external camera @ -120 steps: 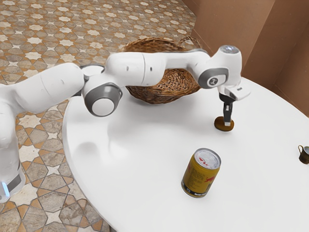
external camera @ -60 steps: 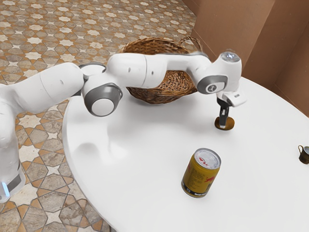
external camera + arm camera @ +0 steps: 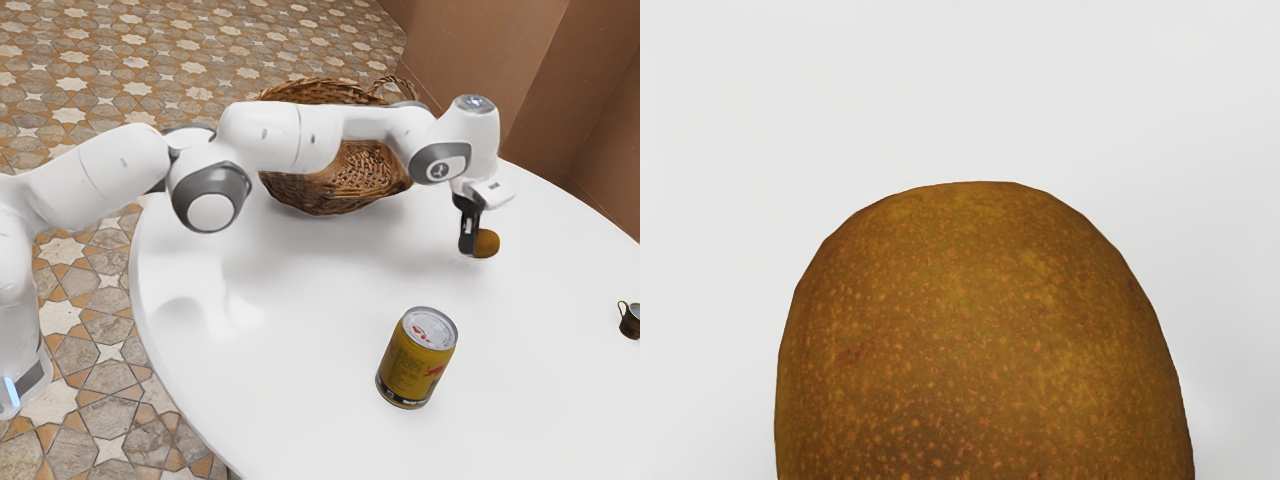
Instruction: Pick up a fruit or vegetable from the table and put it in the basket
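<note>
Toward the far right of the round table in the exterior view, my gripper points down, shut on the brown kiwi-like fruit. A dark finger covers part of the fruit, whose rest sticks out to the exterior view's right of it, a little above the tabletop. In the wrist view the speckled brown fruit lies large and close under my hand. The wicker basket stands at the table's back edge, behind my arm, which hides part of its opening.
A yellow can stands upright nearer the camera on the white table. A small dark cup is at the exterior view's right edge. Brown walls rise behind the table.
My hand first dipped to the fruit, then rose slightly. The fruit has come up with it, shifted toward the exterior view's right, and looks rounder, as if turned.
</note>
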You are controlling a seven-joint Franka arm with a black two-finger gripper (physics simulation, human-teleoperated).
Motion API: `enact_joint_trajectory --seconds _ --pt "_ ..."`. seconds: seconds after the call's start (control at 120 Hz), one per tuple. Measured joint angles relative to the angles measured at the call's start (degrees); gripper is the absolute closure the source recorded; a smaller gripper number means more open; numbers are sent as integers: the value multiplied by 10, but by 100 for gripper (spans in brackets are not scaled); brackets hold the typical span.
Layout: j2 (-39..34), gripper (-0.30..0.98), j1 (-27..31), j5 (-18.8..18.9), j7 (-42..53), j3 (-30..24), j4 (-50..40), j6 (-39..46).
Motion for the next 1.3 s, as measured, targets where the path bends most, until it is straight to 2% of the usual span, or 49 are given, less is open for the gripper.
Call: enact_joint_trajectory --seconds 0.108,0.25,0.333,0.625,0.883,0.983,1.133,1.217,1.3 --pt "-34 44 4 -20 -1 -2 -7 -2" --pt "-161 45 4 -29 -3 1 -119 -7" --pt "-213 45 4 -30 -4 9 -147 -25" --pt "-300 45 3 -29 -5 33 -166 -112" --pt "-469 46 1 -29 -5 109 -379 -139" --pt "-502 45 0 -29 -5 131 -424 -143" --pt "-510 46 12 -29 -5 148 -440 -146" --pt "-510 26 14 -30 -4 150 -442 -146" --pt "-509 15 6 -32 -4 156 -443 -146"
